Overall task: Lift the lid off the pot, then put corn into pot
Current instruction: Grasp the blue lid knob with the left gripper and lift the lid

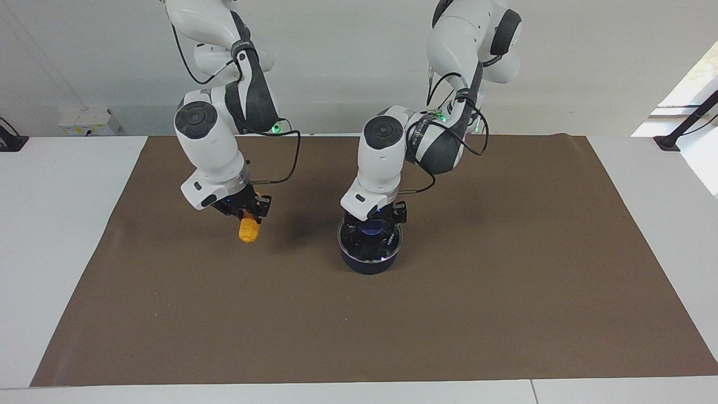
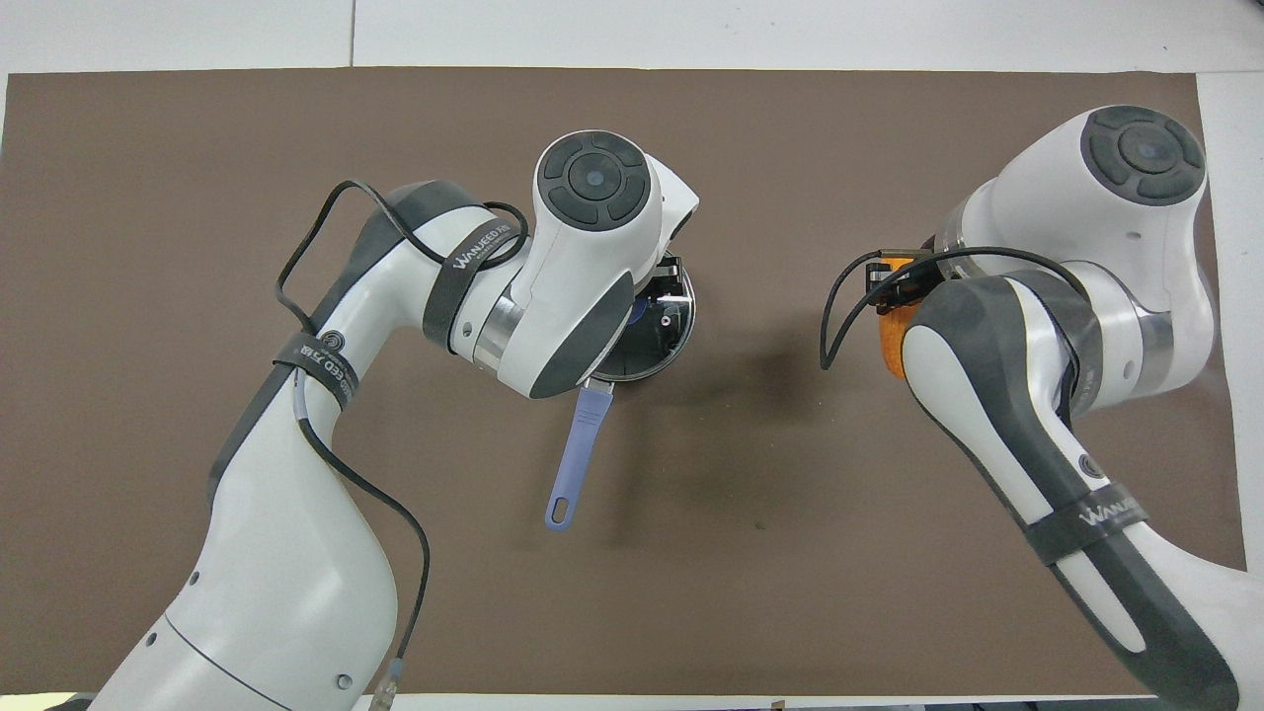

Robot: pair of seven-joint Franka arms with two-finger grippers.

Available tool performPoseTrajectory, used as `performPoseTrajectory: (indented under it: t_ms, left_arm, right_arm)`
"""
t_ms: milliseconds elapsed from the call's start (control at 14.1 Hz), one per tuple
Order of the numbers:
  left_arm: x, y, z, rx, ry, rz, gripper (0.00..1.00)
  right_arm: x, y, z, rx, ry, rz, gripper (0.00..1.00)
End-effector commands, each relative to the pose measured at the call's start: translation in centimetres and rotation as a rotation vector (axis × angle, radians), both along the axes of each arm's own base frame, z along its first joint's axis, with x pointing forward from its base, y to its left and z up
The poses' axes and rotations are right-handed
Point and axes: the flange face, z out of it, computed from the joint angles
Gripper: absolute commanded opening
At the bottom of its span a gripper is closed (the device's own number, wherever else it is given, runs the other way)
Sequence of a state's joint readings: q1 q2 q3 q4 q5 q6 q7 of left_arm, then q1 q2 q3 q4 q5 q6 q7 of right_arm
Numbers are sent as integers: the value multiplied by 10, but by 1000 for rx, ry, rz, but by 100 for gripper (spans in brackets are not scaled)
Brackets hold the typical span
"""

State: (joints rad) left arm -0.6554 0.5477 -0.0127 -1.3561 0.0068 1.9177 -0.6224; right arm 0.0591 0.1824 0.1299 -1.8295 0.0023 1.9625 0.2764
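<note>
Your left gripper (image 1: 374, 223) sits at the lid (image 1: 369, 242) on the pot (image 1: 369, 262), grip unclear; your right gripper (image 1: 247, 215) clamps the corn (image 1: 249, 230), airborne beside the pot toward the right arm's end.

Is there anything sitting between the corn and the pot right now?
Nothing: in the facing view only bare brown mat lies between the corn, held by the right gripper, and the pot.
</note>
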Motion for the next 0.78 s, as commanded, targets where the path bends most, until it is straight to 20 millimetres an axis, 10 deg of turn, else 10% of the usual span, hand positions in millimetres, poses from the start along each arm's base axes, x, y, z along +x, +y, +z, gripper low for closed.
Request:
performPoseTrajectory:
  t_ms: [0, 710]
  left_arm:
    - [-1, -2, 1, -2, -10, -11, 94]
    - [-3, -5, 1, -19, 1, -5, 71]
  right_arm:
    - [-4, -2, 4, 16, 12, -13, 0]
    - [-4, -2, 4, 16, 14, -13, 0]
